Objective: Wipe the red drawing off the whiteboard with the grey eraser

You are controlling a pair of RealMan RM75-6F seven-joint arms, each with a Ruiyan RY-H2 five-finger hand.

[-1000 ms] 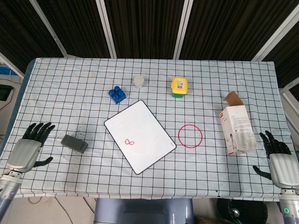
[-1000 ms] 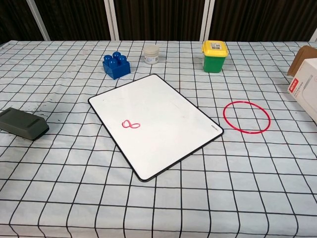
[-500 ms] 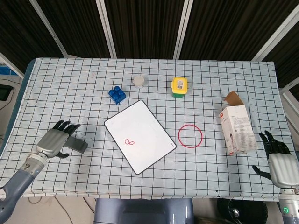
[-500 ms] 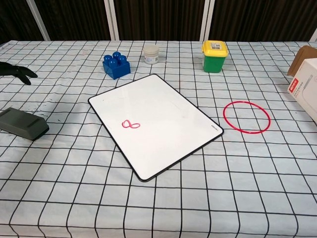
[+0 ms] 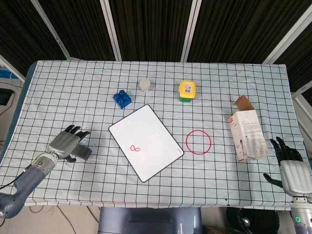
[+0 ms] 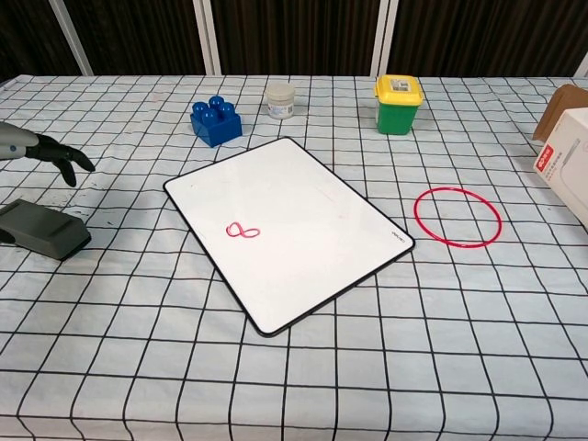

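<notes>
The whiteboard (image 5: 146,142) (image 6: 289,225) lies tilted at the table's middle, with a small red figure-eight drawing (image 5: 135,148) (image 6: 243,231) near its left part. The grey eraser (image 5: 83,152) (image 6: 43,228) lies on the cloth at the left. My left hand (image 5: 66,142) (image 6: 41,152) hovers just above the eraser with its fingers spread, holding nothing. My right hand (image 5: 292,168) hovers open at the table's front right corner, far from the board; the chest view does not show it.
A blue brick (image 5: 122,98), a small white jar (image 5: 145,85) and a green pot with a yellow lid (image 5: 186,90) stand behind the board. A red ring (image 5: 198,142) lies right of it. A white carton (image 5: 247,134) lies at the right.
My left hand has moved right from the table's left edge to a spot over the eraser. The right hand has stayed still.
</notes>
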